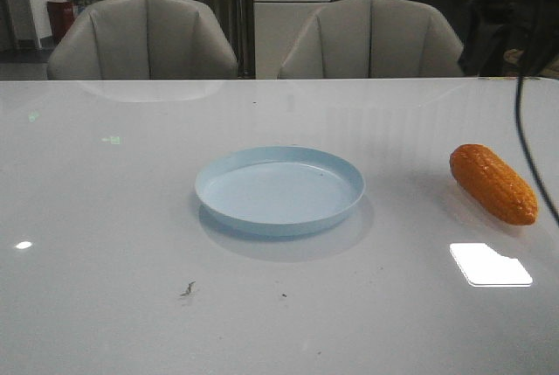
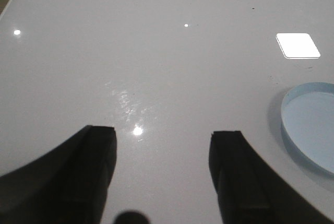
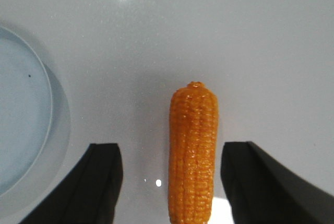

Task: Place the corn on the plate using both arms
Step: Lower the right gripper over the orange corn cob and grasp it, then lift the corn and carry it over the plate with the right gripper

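Note:
The orange corn (image 1: pixel 493 183) lies on the white table to the right of the pale-blue plate (image 1: pixel 279 189), which sits empty at the table's middle. In the right wrist view the corn (image 3: pixel 192 151) lies lengthwise between the spread fingers of my right gripper (image 3: pixel 172 153), closer to one finger and touching neither; the plate's edge (image 3: pixel 31 125) shows beside it. My left gripper (image 2: pixel 163 135) is open and empty over bare table, with the plate's rim (image 2: pixel 308 125) off to one side. Only my right gripper shows in the front view.
Two grey chairs (image 1: pixel 144 38) stand behind the table's far edge. A black cable (image 1: pixel 524 130) hangs at the right, above the corn. A small dark speck (image 1: pixel 187 288) lies on the table in front of the plate.

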